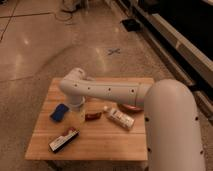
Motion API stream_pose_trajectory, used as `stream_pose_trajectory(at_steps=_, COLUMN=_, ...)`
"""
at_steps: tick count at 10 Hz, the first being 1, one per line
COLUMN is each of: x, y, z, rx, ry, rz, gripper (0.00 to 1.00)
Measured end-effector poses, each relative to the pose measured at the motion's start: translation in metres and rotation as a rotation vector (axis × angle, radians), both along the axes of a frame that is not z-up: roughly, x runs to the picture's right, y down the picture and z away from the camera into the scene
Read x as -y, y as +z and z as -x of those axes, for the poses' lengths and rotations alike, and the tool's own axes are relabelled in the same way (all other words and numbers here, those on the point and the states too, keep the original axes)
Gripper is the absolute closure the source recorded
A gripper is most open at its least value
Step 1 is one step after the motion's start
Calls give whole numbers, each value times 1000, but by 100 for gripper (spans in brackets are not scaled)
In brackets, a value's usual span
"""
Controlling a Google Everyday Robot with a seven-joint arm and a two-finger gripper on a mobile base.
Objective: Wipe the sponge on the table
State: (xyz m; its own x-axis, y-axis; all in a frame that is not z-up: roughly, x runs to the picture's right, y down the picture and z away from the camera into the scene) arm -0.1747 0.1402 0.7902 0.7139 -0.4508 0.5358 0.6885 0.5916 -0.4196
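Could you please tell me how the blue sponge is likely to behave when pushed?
The sponge looks a small soft block, so probably light and squashy. Lying flat on the slatted table, it should slide, not roll. The gripper hovers just beside it.

Your surface [100,145] is pale wood laid in slats, matt and dry-looking. The sponge [59,112] on it looks like soft blue foam with no shine. The arm [110,91] reaching over it has a smooth white shell, plastic by the look, with a faint sheen. Its pale gripper [77,115] hangs spread wide just right of the sponge, low over the wood; you cannot tell its material. The flat box [63,140] near the front edge looks like printed card. The floor [40,45] is speckled, polished and glossy, throwing back the lights.
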Motion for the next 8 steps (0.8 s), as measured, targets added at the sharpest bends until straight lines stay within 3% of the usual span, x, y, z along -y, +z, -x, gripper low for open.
stream_pose_trajectory(at_steps=5, x=-14, y=0, z=44, rx=128, ry=-56, rz=-7, gripper=35)
stream_pose_trajectory(at_steps=8, x=-15, y=1, z=43, rx=129, ry=-55, rz=-5, gripper=35)
